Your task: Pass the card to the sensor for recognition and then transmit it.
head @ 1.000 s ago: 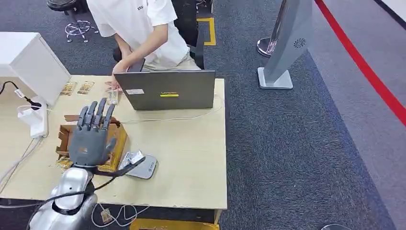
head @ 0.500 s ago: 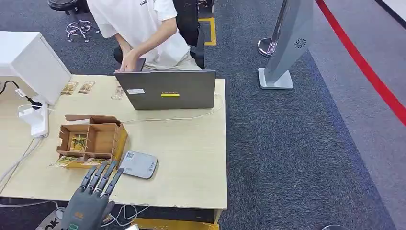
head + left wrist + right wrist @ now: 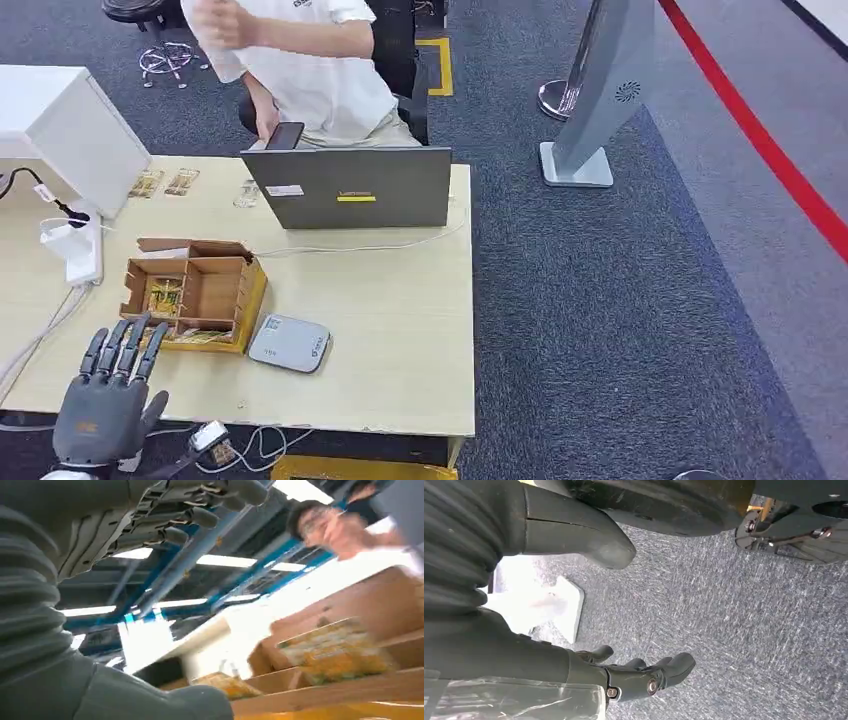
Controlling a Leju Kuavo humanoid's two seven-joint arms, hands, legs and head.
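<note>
Left hand (image 3: 108, 400) spread, empty, near box (image 3: 195, 290); cards' (image 3: 165, 297) axis unclear; right hand (image 3: 634, 672) empty.

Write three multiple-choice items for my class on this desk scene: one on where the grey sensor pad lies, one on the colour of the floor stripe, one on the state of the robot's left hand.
1. Where is the sensor pad?
A. On the laptop
B. On the table beside the cardboard box
C. On the carpet

2. What colour is the floor stripe?
A. Red
B. Green
C. White

3. What is the left hand doing?
A. Holding a card
B. Gripping the laptop
C. Holding nothing, fingers apart

Answers:
1 B: the pad lies on the table, next to the box.
2 A: the stripe across the carpet is red.
3 C: the fingers are spread near the table's front edge, with nothing in them.
</note>
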